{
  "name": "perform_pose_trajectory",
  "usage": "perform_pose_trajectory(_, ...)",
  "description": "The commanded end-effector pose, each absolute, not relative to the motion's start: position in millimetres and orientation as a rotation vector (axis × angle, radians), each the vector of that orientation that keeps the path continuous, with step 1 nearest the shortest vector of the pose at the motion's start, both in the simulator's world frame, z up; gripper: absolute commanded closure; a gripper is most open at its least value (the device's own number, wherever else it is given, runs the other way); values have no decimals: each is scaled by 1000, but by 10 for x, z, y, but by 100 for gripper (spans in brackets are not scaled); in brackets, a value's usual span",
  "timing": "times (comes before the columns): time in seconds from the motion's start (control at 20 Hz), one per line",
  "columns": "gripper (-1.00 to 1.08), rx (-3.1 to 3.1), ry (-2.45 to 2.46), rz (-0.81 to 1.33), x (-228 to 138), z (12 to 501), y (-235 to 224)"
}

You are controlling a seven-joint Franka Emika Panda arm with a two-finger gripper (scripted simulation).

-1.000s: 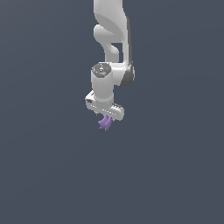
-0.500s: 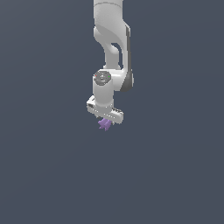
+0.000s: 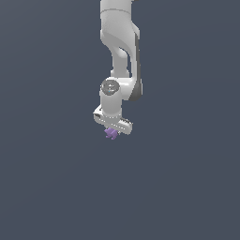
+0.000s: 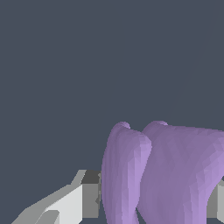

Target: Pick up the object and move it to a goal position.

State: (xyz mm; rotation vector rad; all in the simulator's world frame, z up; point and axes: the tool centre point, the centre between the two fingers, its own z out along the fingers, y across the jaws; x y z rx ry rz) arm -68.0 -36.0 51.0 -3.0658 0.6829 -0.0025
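The object (image 3: 111, 133) is a small purple bunch of curved lobes, poking out just under my white gripper (image 3: 112, 131) in the exterior view. The gripper is shut on it and hangs from the white arm above the grey floor. In the wrist view the object (image 4: 162, 175) fills the space between the two fingers (image 4: 83, 199), its lobes pressed between them. No goal marker shows in either view.
A plain dark grey surface (image 3: 187, 187) spreads all around the arm. The white arm (image 3: 119, 47) comes down from the upper middle of the exterior view. Nothing else shows.
The arm has moved slightly downward and toward the exterior view's right. The gripper has newly closed on the purple object.
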Motion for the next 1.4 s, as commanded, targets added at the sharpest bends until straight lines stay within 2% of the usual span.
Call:
perform_pose_trajectory(0.0, 108, -3066, 685, 0, -687, 497, -370)
perform_pose_trajectory(0.7, 108, -3066, 683, -3, -692, 665, -277)
perform_pose_trajectory(1.05, 108, -3066, 684, -3, -721, 1070, -63)
perform_pose_trajectory(1.35, 108, -3067, 685, -3, -757, 1608, 221)
